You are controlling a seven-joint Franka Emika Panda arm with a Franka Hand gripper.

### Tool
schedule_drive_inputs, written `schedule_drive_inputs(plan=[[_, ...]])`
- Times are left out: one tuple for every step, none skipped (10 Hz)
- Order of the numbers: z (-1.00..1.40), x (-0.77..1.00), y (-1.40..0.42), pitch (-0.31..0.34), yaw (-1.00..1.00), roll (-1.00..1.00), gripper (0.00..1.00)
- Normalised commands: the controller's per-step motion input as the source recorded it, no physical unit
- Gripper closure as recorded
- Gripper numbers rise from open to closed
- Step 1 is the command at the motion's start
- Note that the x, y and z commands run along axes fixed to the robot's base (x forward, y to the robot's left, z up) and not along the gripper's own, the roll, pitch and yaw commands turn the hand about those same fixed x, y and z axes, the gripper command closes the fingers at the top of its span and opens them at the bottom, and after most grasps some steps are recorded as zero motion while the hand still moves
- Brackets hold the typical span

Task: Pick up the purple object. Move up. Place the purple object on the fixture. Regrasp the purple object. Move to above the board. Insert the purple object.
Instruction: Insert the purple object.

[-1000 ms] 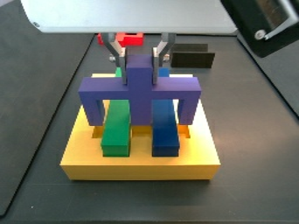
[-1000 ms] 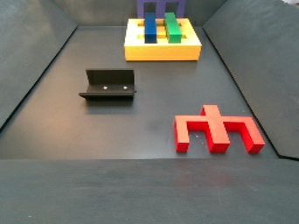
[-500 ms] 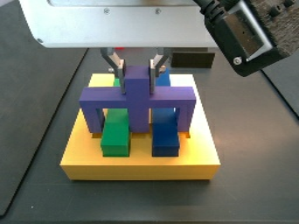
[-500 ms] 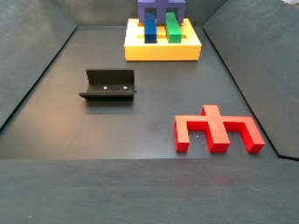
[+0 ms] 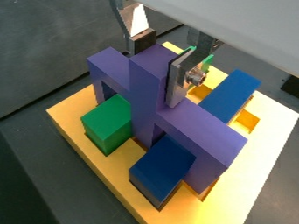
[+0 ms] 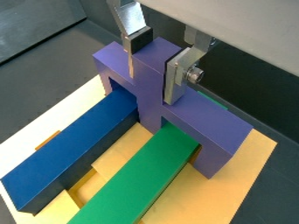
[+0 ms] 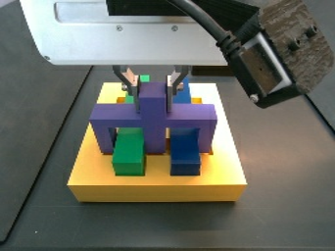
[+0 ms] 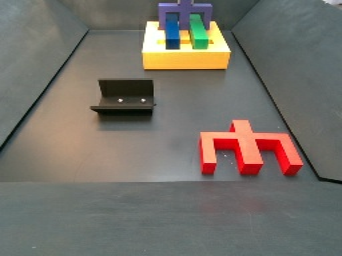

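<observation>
The purple object [image 7: 153, 113] stands prongs-down on the yellow board [image 7: 157, 182], straddling the green bar [image 7: 128, 152] and the blue bar [image 7: 187, 152]. My gripper [image 7: 153, 78] hangs directly over the board, shut on the purple object's upright middle stem. Both wrist views show the silver fingers [image 5: 184, 77] [image 6: 179, 74] pressed flat against the stem of the purple object [image 5: 152, 96] [image 6: 158, 87]. Where its prong tips meet the board is hidden. The fixture [image 8: 124, 97] stands bare on the dark floor, well away from the board [image 8: 187, 58].
A red comb-shaped block [image 8: 250, 148] lies flat on the floor near the fixture. Dark side walls slope up around the floor. A large camera housing [image 7: 281, 49] hangs beside the arm over the board's far right.
The gripper has come down with the purple object, which now sits lower over the green and blue bars. Fixture and red block have not moved.
</observation>
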Motion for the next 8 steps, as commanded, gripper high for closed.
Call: schedule_drive_inputs(plan=[[-0.16,0.04,-0.07,-0.056,0.00,0.07,1.00],[-0.14,0.13,-0.09,-0.026,0.01,0.06,1.00],[-0.13,0.15,-0.06,-0.001,0.00,0.04,1.00],[-0.13,0.21,0.00,0.000,0.03,0.03,1.00],[-0.15,0.29,0.00,0.000,0.07,0.07,1.00],[-0.16,0.23,0.00,0.000,0.05,0.11,1.00],[-0.17,0.08,0.00,0.000,0.00,0.11,1.00],[-0.18,0.00,0.00,-0.029,0.00,0.07,1.00]])
